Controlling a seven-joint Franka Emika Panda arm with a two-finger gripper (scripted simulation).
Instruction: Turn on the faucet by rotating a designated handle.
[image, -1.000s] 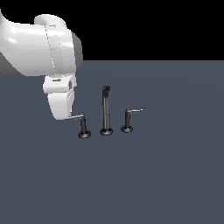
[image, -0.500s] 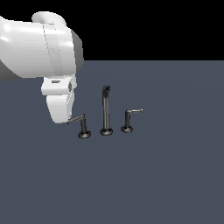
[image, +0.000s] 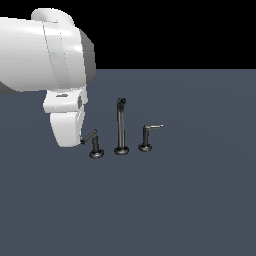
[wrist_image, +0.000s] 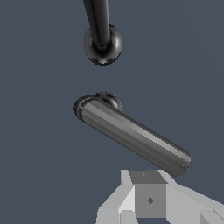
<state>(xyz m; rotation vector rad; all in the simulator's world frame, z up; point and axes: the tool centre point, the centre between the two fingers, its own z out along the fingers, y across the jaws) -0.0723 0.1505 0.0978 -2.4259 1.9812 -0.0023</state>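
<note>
My big white arm (image: 45, 55) hangs over the dark worktop (image: 190, 200), on the exterior view's left. My hand (wrist_image: 148, 199) shows below it there. In the wrist view I see only a grey bit of my hand, so I cannot tell if my fingers are apart or together.

The faucet (image: 120, 127) stands on the worktop: a tall spout in the middle and a lever on each side. The handle (image: 92, 142) is the lever on the exterior view's left, just under my arm. Its long bar (wrist_image: 133, 135) lies right beside my hand and sticks out at a slant. The small lever (image: 148, 136) stands apart.

I think I am pushing the bar. The turn looks well under way.
</note>
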